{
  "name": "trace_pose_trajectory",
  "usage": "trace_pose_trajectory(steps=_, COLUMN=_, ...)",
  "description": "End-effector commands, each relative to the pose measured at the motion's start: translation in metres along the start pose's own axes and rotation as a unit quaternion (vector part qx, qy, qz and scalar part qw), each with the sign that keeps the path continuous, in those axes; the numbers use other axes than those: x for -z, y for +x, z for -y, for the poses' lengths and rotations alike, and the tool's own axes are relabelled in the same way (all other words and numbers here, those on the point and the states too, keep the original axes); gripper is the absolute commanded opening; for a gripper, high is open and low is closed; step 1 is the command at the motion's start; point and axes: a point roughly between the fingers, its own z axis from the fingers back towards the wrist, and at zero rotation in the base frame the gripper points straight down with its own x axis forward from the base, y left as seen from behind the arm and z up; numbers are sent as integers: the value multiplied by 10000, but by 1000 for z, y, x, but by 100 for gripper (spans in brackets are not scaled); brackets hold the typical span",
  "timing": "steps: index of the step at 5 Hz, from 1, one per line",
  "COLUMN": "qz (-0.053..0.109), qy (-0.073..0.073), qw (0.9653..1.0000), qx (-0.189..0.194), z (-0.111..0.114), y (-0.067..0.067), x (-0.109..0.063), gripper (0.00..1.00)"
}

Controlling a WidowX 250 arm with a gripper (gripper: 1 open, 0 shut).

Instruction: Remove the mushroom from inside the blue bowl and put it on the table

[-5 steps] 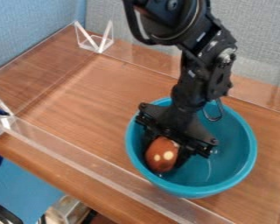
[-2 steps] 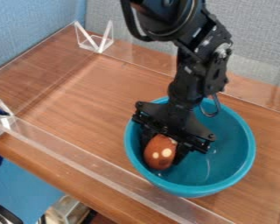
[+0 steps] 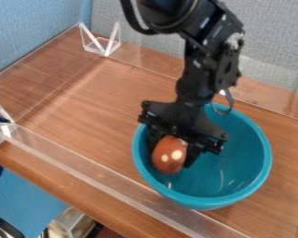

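Pincer (image 3: 177, 144) points down, pinching the mushroom (image 3: 170, 153); reddish-brown cap visible between the black fingers. Mushroom hangs over the near-left part of the blue bowl (image 3: 238, 172), about rim level. Bowl sits on wooden desk (image 3: 77, 88), near the clear front wall

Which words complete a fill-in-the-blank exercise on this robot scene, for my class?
1. The gripper is shut on the ____.
2. The mushroom hangs over the ____ bowl.
3. The blue bowl stands on a table made of ____.
4. The gripper points ____.

Missing words: mushroom; blue; wood; down
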Motion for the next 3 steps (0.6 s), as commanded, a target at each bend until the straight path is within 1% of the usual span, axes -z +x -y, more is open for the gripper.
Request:
trace_pose_trajectory(steps=1, qz=439, qy=-216, qw=9984, qx=-301, z=-9, y=13, x=-33, gripper=0)
trace_pose_trajectory(steps=2, qz=640, qy=-231, qw=9950, qx=-725, z=-36, y=16, x=-55, gripper=0)
trace_pose_trajectory(steps=3, qz=657, qy=-178, qw=9877, qx=-1410, z=-77, y=24, x=-61, gripper=0)
